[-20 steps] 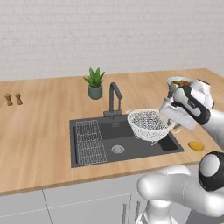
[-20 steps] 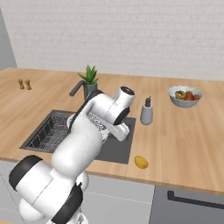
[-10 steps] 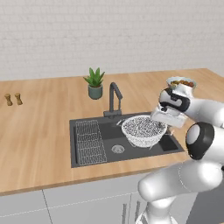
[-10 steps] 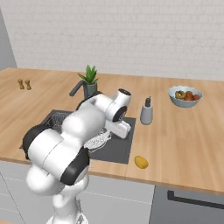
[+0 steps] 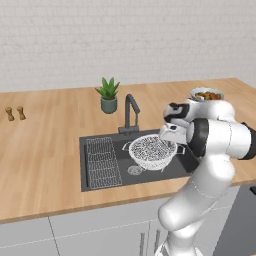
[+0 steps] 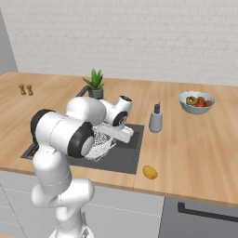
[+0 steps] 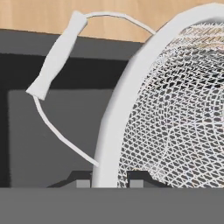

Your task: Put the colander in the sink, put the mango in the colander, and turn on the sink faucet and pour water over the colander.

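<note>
We saw one colander (image 5: 151,151) held over the sink (image 5: 100,180), empty, our gripper (image 7: 109,181) clamped narrow on its rim beside a side handle (image 7: 57,54). One mango (image 6: 149,172) lay on the counter (image 6: 195,153) right of the basin. One grey-blue bowl (image 6: 197,103) held several reddish fruits. A wire rack (image 5: 102,161) sat in the sink's left part.

Long light-brown wooden worktop (image 5: 45,150) runs along a white painted brick wall (image 5: 125,40), even flat light. Pale grey cabinet fronts (image 5: 75,235) sit below the worktop, with a dark grey appliance front with bar handle (image 6: 200,218) at the right.
</note>
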You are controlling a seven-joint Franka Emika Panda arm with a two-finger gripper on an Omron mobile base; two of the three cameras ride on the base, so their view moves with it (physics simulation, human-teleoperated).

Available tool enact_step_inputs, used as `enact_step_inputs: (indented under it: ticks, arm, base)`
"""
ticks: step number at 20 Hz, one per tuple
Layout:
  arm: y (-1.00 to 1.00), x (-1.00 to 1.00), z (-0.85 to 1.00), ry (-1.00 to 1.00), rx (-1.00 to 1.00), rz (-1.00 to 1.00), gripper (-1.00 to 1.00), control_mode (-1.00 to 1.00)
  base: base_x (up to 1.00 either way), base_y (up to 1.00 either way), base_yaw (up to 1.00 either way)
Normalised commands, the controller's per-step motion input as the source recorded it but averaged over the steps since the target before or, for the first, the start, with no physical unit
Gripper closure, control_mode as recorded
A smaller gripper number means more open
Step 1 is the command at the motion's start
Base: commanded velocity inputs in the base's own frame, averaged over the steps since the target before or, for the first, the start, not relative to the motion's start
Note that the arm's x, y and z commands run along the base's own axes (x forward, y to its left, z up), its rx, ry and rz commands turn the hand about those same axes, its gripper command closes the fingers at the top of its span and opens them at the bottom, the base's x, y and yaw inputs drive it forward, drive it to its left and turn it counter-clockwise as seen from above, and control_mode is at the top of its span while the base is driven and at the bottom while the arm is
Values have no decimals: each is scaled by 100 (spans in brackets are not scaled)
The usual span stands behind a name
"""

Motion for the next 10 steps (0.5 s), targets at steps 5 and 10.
enact_step_inputs:
  ticks: [5, 10]
  arm:
    - [22, 53, -38, 1, 0, 11, 100, -100]
    - [21, 46, -46, 4, 0, 11, 100, -100]
  base:
    - [0, 0, 0]
    - [0, 0, 0]
